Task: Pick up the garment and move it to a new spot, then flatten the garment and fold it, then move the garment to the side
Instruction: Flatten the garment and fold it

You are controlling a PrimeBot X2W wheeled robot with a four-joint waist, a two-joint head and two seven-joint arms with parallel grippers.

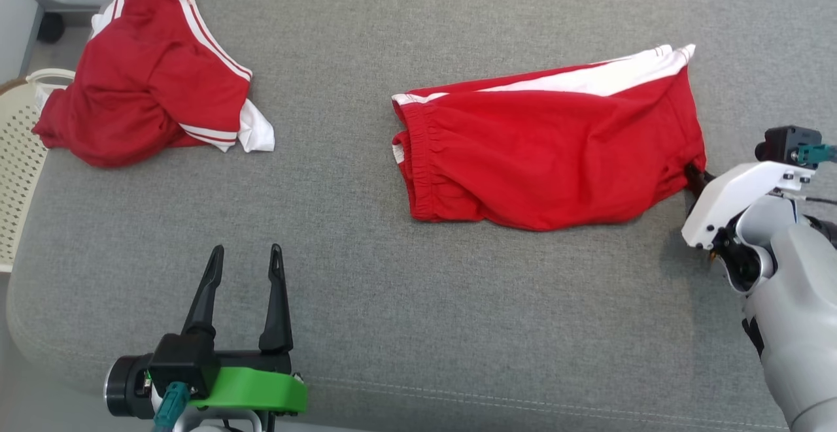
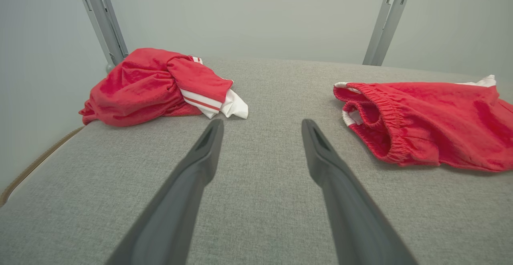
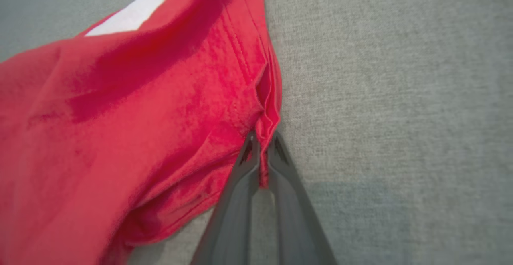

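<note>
Nearby, the left gripper (image 1: 246,249) is hanging open and empty at the near left over the grey cushion (image 1: 458,327), while the right gripper (image 3: 263,136), its fingers mostly hiding behind its white wrist in the head view, is reaching in from the right, pinching the hem of the red shorts (image 1: 549,151) lying further back.

Left tool (image 2: 261,123) spread wide; shorts (image 2: 433,124) right, crumpled red clothing (image 2: 148,84) left.

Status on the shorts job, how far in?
Done, apparently: shorts lie spread fairly flat on the cushion, apart from the crumpled garment. In hand: right end effector is pinched shut on their leg hem. To do: the fold and the move aside look undone; left end effector is open over bare cushion.
</note>
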